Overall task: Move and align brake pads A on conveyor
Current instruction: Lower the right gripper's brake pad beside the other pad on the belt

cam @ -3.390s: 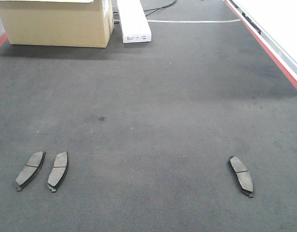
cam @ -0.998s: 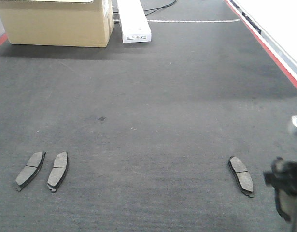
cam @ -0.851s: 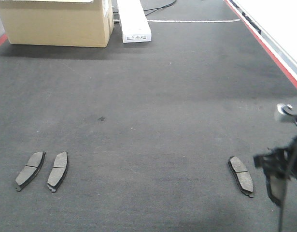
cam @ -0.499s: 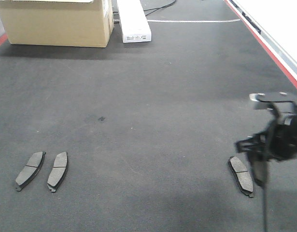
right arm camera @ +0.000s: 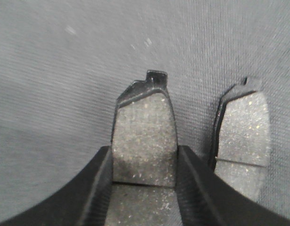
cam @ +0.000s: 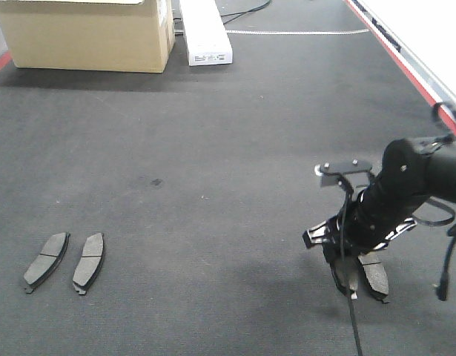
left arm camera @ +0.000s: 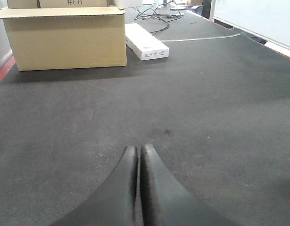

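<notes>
Grey-brown and gritty, the brake pad (right arm camera: 144, 136) sits clamped in your right pincer (right arm camera: 144, 179) low over the conveyor (cam: 213, 148), just beside another pad (right arm camera: 243, 136) lying flat there (two more pads (cam: 64, 261) rest far left), while your left pincer (left arm camera: 138, 155) is pressed closed and holds nothing.

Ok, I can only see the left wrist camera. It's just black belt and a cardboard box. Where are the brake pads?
Observer: Two pads lie side by side on the conveyor, near its left edge.
Operator: What's the other arm doing?
Observer: The right gripper has a third pad between its fingers.
Operator: Is there a fourth?
Observer: Yes, a fourth pad lies on the belt right beside the held one.
</notes>
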You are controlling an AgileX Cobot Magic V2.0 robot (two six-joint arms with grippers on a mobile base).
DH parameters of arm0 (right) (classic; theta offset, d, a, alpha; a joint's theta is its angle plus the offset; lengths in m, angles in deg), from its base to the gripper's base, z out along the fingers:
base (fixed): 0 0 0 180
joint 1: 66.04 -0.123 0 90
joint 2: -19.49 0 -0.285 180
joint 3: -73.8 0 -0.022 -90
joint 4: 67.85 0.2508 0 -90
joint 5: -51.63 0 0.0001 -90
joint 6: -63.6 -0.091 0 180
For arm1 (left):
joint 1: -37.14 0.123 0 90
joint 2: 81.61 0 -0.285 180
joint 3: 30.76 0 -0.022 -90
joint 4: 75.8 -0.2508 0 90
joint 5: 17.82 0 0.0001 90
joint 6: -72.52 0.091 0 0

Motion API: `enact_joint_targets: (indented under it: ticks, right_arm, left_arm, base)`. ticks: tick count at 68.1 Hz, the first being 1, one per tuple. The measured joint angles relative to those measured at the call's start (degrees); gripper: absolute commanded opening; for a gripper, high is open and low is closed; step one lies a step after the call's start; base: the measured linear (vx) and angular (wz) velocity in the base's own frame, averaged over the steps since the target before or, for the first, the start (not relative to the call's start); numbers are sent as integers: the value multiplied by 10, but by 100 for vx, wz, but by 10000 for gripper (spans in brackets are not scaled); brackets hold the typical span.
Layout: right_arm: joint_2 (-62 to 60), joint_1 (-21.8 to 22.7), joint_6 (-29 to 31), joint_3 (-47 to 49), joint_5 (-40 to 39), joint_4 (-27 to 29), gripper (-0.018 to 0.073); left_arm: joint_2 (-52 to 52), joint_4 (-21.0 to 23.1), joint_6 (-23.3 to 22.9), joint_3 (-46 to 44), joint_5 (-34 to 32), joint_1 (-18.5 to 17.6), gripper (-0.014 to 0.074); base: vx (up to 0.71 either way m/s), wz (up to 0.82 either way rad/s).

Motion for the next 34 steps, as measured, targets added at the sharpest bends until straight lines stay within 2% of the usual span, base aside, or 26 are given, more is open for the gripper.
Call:
enact_joint_targets:
  ticks: [26,34]
  right_arm:
    - [39,0,-1,1,-8,-16,1]
    - [42,0,-1,3,-9,-16,43]
  left_arm:
    - [0,0,0,0,0,0,-6]
    - [0,0,0,0,0,0,-6]
  base:
    - [0,0]
    - [0,0]
